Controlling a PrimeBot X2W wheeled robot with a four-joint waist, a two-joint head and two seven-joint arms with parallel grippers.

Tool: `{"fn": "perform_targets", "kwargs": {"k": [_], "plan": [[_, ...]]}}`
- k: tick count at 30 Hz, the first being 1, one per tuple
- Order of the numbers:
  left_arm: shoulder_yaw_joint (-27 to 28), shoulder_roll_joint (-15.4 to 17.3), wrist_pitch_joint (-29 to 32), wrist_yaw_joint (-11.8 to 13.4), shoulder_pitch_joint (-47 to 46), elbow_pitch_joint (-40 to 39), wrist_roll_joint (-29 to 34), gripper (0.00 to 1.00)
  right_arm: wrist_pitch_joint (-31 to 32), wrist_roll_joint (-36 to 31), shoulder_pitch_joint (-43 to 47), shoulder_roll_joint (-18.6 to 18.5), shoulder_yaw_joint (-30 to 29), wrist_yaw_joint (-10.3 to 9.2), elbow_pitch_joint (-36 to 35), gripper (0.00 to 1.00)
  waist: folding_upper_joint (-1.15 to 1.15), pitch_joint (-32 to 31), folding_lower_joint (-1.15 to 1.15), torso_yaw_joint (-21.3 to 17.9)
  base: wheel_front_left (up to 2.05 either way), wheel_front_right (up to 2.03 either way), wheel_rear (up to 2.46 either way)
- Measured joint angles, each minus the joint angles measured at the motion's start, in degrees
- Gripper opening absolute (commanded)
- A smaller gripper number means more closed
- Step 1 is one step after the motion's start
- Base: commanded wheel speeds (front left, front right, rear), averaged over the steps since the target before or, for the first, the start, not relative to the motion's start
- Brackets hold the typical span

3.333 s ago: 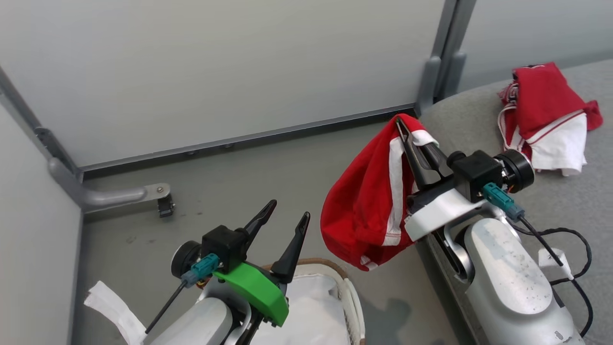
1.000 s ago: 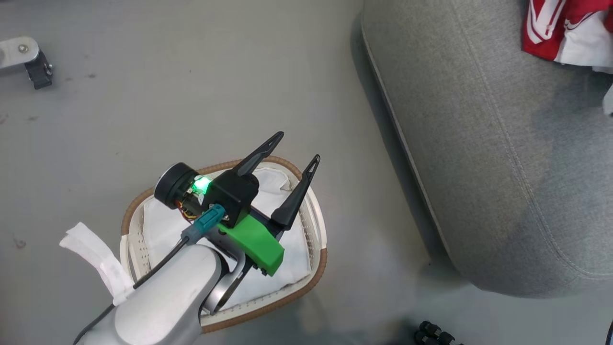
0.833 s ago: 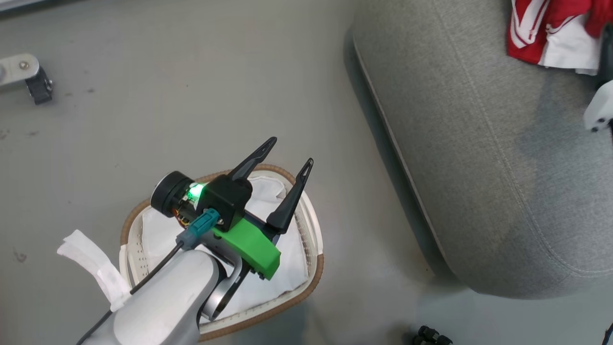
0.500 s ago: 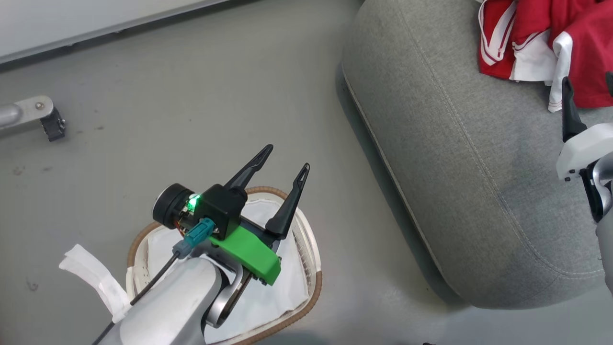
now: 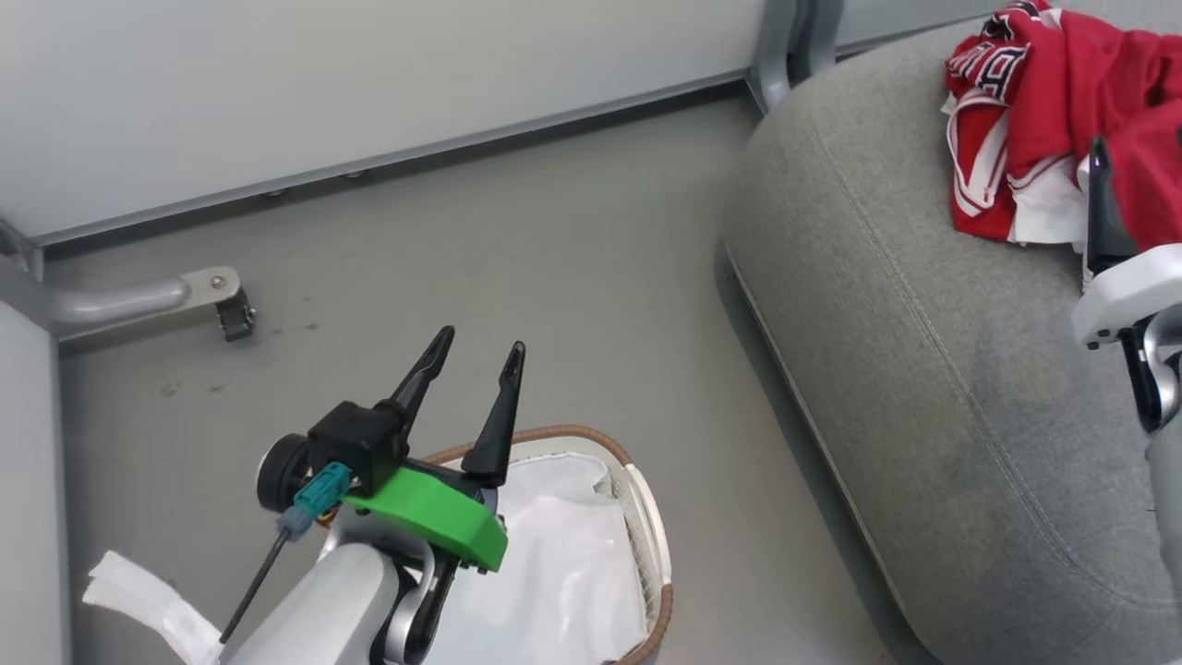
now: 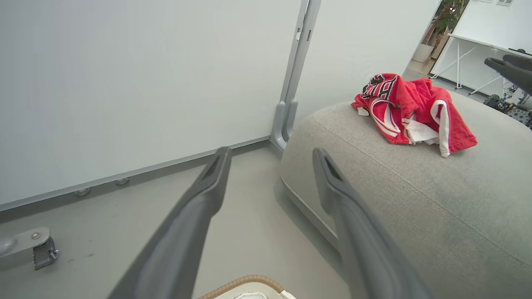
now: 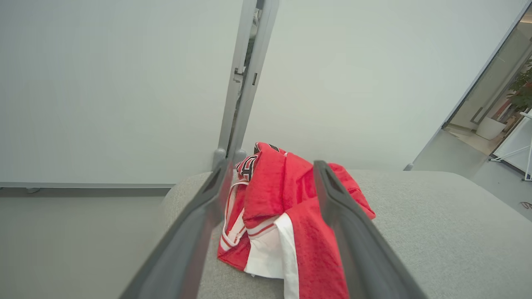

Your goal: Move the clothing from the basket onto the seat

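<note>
The clothing (image 5: pixel 1043 120), red with white trim, lies in a crumpled pile on the grey seat (image 5: pixel 923 323). My right gripper (image 5: pixel 1138 139) is open just in front of the pile; in the right wrist view its fingers (image 7: pixel 272 166) frame the clothing (image 7: pixel 270 199) without holding it. The white basket (image 5: pixel 554 434) with a brown rim sits on the floor at lower centre, only its white lining showing inside. My left gripper (image 5: pixel 480 344) hovers open and empty above the basket's far-left side. The left wrist view shows my left gripper (image 6: pixel 272 153), the clothing (image 6: pixel 411 108), the seat (image 6: pixel 415 199) and the basket rim (image 6: pixel 245 282).
Pale wall panels with a grey post (image 5: pixel 785 46) close off the back. A metal foot with a caster (image 5: pixel 222 300) stands on the floor at left. Bare grey floor (image 5: pixel 600 277) lies between basket and seat. A white strap (image 5: pixel 138 600) hangs off my left arm.
The head camera has tilted up towards the wall. My right gripper, which earlier carried the red shorts, has opened; the shorts now lie on the seat with the jersey.
</note>
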Motion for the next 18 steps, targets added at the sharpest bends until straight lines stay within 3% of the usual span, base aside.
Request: {"fn": "perform_targets", "kwargs": {"k": [6,18], "plan": [[7.1,-1.3,-0.2,1.1,6.8,-1.1,1.4,1.0,0.0,-1.0,3.5,5.0,-0.5,0.0,-4.0,1.0,0.0,-4.3,0.0,4.0,0.0,0.0,0.0],[15.4,-3.1,-0.2,1.7,17.5,-1.4,6.0,1.0,0.0,-2.0,16.7,13.5,1.0,0.0,-10.3,1.0,0.0,-10.5,0.0,12.2,0.0,0.0,0.0]]}}
